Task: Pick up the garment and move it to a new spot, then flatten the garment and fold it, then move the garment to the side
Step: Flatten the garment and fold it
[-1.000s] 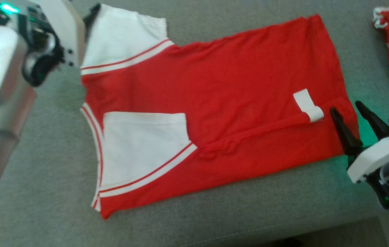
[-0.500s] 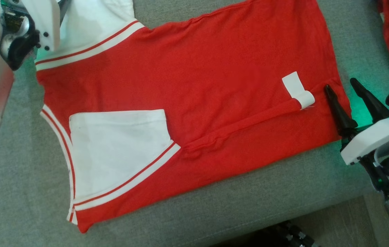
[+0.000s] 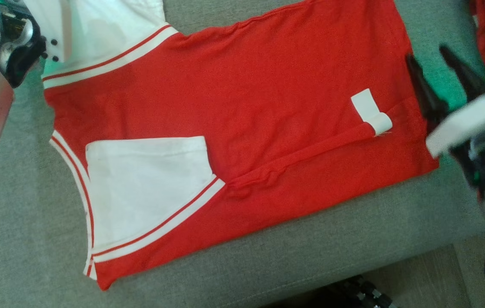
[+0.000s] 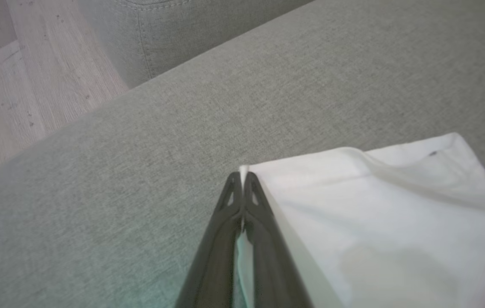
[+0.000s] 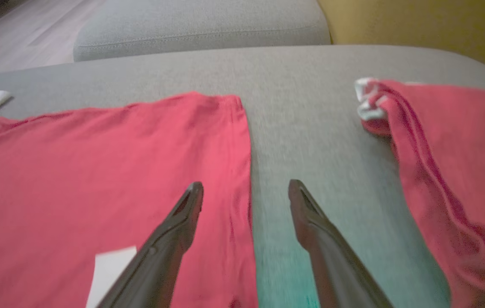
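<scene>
While spread flat on grey cushion [image 3: 311, 239]: red garment [image 3: 268, 107], near side already folded in. Left hand [image 4: 242, 176]: pinched shut on corner of white sleeve [image 4: 375, 205]. Right hand [image 5: 246, 185]: wide open, empty, astride hem [image 5: 244, 141]. Advised: lower onto hem corner, close on all layers, lift both ends level, clear of second red cloth [image 5: 448, 141].

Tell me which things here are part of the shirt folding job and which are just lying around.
Part of the job:
- red shirt, laid flat
- its white sleeve, pinched by the shut left gripper
- right gripper, open at the shirt's hem edge

Just lying about:
- bunched red garment off to the right
- grey cushion underneath
- wooden floor
</scene>
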